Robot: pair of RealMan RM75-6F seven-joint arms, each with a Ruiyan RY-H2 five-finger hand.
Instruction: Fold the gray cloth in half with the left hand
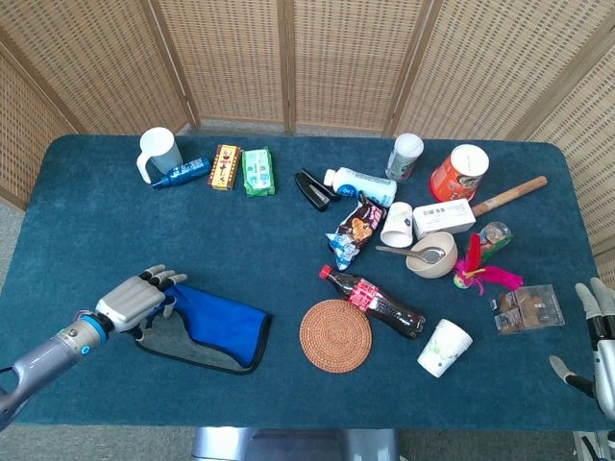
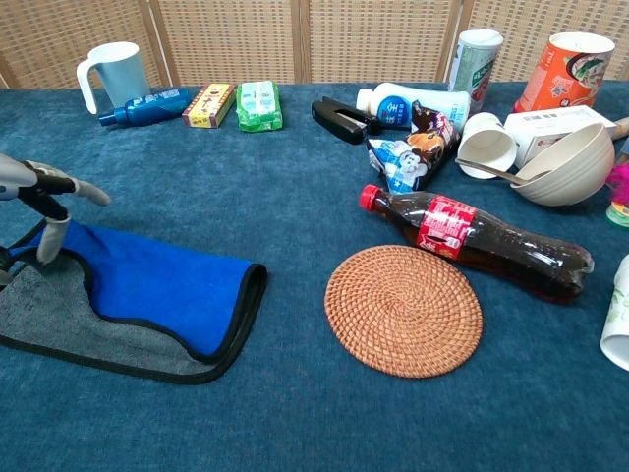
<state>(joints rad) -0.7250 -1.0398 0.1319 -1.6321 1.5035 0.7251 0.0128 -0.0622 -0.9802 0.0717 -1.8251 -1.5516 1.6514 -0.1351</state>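
Note:
The gray cloth (image 1: pixel 181 345) lies at the front left of the table, its blue underside (image 1: pixel 227 327) folded over it from the right. In the chest view the blue flap (image 2: pixel 157 285) covers most of the gray layer (image 2: pixel 69 329), which shows along the near and left edges. My left hand (image 1: pixel 133 300) is at the flap's left corner with its fingers (image 2: pixel 51 228) spread, one fingertip at or just above the blue edge, gripping the corner. My right hand (image 1: pixel 598 336) hangs off the table's right edge, fingers apart and empty.
A woven coaster (image 1: pixel 335 335) and a lying cola bottle (image 1: pixel 373 301) are right of the cloth. A paper cup (image 1: pixel 444 347), bowl (image 1: pixel 432 254) and snack bags fill the right half. A mug (image 1: pixel 159 152) and small packets (image 1: pixel 258 172) line the back left.

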